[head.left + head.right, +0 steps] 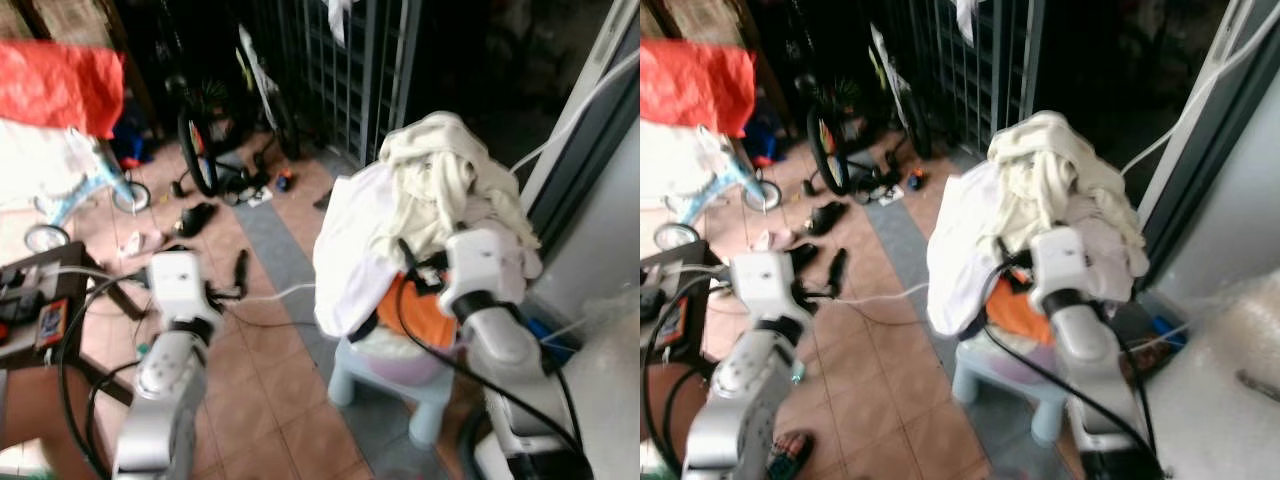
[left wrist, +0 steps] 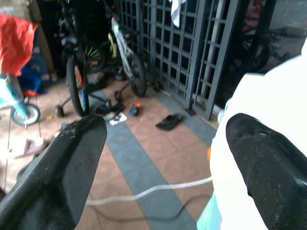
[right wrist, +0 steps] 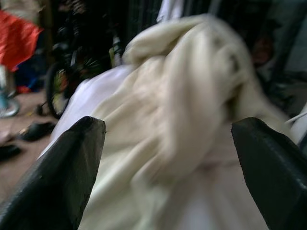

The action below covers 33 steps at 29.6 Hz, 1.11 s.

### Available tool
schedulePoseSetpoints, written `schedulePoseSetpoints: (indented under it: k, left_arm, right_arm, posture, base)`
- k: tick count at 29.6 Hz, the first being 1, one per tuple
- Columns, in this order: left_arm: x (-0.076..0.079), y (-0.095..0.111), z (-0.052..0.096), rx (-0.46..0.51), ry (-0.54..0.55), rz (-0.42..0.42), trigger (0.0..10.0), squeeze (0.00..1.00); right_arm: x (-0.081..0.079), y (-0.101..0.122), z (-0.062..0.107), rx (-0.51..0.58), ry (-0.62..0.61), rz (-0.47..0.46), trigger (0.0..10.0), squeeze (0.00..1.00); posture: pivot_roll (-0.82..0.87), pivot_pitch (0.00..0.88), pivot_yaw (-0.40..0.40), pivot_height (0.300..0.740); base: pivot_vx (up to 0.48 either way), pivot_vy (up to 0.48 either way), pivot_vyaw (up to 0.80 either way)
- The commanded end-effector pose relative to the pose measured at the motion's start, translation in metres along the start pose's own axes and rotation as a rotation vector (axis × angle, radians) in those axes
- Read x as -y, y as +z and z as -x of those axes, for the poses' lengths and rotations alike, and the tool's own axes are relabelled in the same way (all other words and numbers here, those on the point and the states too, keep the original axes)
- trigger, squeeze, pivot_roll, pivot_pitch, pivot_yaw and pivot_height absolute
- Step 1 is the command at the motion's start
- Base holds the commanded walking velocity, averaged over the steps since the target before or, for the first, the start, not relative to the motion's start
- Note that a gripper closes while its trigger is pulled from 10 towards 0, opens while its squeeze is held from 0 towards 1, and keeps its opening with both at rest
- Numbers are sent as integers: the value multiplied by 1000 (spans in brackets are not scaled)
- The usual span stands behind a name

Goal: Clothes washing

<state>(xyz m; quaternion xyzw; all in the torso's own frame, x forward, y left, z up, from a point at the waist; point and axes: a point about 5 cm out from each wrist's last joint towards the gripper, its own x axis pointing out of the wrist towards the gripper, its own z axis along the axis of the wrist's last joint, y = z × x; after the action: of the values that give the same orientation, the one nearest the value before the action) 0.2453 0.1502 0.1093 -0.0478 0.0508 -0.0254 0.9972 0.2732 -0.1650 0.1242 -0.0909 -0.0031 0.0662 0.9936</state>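
Facing the cream clothes heap (image 3: 192,110), the right tool (image 3: 168,158) gapes unclenched; left tool (image 2: 163,167) gapes toward bicycles (image 2: 120,52).

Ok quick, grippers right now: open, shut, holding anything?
Left gripper: open, holding nothing, out over the tiled floor.
Right gripper: open, holding nothing, facing the pile of pale clothes on the stool.
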Motion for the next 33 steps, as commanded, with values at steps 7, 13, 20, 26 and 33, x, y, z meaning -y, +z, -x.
schedulePoseSetpoints:
  k: [7, 13, 20, 26, 33]
  left_arm:
    - [-7, 2, 1, -4, 29, -8, 10000, 0]
    - [-5, 0, 3, -13, 9, -37, 10000, 0]
    - [-6, 0, 5, -22, 16, -38, 10000, 0]
    - [-5, -3, 7, -33, 27, -34, 10000, 0]
    - [-2, -5, 7, -46, 20, -30, 10000, 0]
  right_arm:
    - [-11, 9, -6, 37, 43, -2, 10000, 0]
    - [-10, 8, -18, 2, 13, 22, 10000, 0]
    - [6, 15, -41, -33, -93, 17, 0, 0]
    - [6, 3, -38, -106, -90, -93, 0, 0]
    - [-10, -16, -29, -223, -23, -146, 0, 0]
  posture:
    - [5, 11, 38, 740]
    - [9, 32, 40, 740]
    - [18, 38, 32, 740]
    - [19, 36, 26, 740]
    - [10, 33, 33, 740]
  base:
    - [225, 0, -121]
    - [0, 0, 0]
    - [0, 0, 0]
    - [0, 0, 0]
    - [0, 0, 0]
